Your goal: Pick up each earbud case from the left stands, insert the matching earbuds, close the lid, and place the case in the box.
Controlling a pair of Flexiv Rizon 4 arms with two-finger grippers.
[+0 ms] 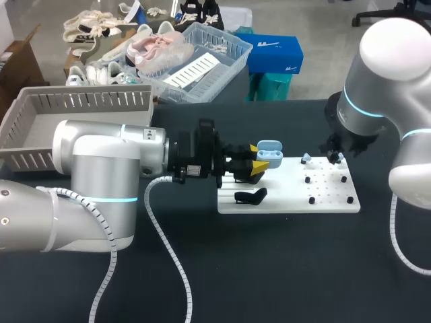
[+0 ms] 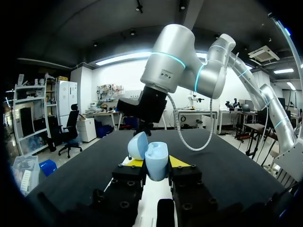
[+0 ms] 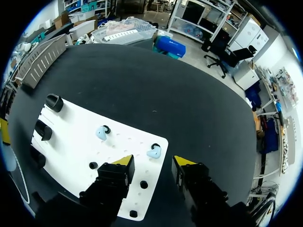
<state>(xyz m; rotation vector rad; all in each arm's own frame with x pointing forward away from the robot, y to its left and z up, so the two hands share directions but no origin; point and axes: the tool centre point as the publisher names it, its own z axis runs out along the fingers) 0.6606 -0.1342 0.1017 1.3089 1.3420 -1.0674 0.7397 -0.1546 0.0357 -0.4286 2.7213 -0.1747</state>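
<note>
1. Because the small light-blue plastic earbud case (image 2: 156,165) is a smooth, rounded hard shell, I judge it light and stiff but slippery. Its rounded lid (image 2: 138,145) stands open on what is probably a thin hinge, likely the weakest part.
2. The earbud case is clamped between the yellow tips of the left gripper (image 2: 156,162), above the far-left corner of the flat white perforated board (image 1: 289,198). Both fingers press the lower body from two sides, which looks like the right hold, clear of lid and hinge.
3. Two tiny light-blue earbuds lie along the board's far edge: one (image 3: 154,152) near the far-right corner, the other (image 3: 101,133) nearer the middle. They look glossy and apt to squirt out of a pinch, so I would take one by its bulb from two sides.
4. The right gripper (image 3: 153,163) hangs over that corner with its fingers spread, holding nothing. The nearer earbud is just ahead of the gap and untouched.
5. Short black plastic stands (image 1: 250,196) line the board's left edge, under the left gripper, so a low sweep there risks a knock.
6. The grey slatted plastic box (image 1: 74,108) sits at the far-left corner of the dark tabletop (image 1: 269,269). Its walls must be cleared from above, and the freest room seems to be toward the tabletop's near edge.
</note>
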